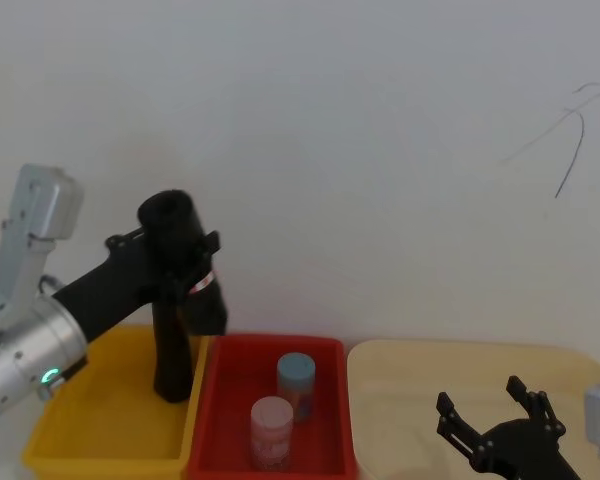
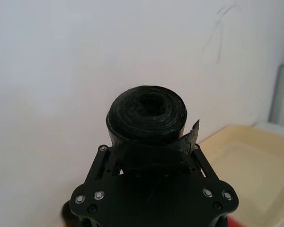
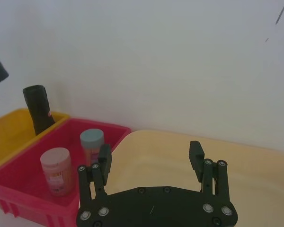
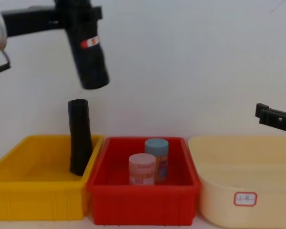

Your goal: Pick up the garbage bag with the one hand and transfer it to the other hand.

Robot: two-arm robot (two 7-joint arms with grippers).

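closest in, the right gripper hangs low over the cream tub, its fingers spread wide with nothing between them. in front of it along the table runs a row of containers: the cream tub on the right, a red bin in the middle and a yellow bin on the left. the red bin holds a pink-lidded jar and, just behind it, a blue-lidded jar. a black roll stands in the yellow bin, leaning against the wall it shares with the red one.

higher and further back, the left gripper is clamped around the garbage bag near its upper end. the bag is lifted well clear of the bins, tilted, its red-and-white label facing forward and most of its length hanging free below the fingers, above the standing roll but apart from it. a pale wall closes off the back.

the risks lie in the handover. the two grippers are well apart, so the bag must travel; held so near one end, it could swing or slide in the grip. a loose flap of plastic sticks out by one finger, and a grasp that catches only that film would not hold. if the left lets go before the right has closed firmly, the bag would likely drop onto the jars or knock over the standing roll.
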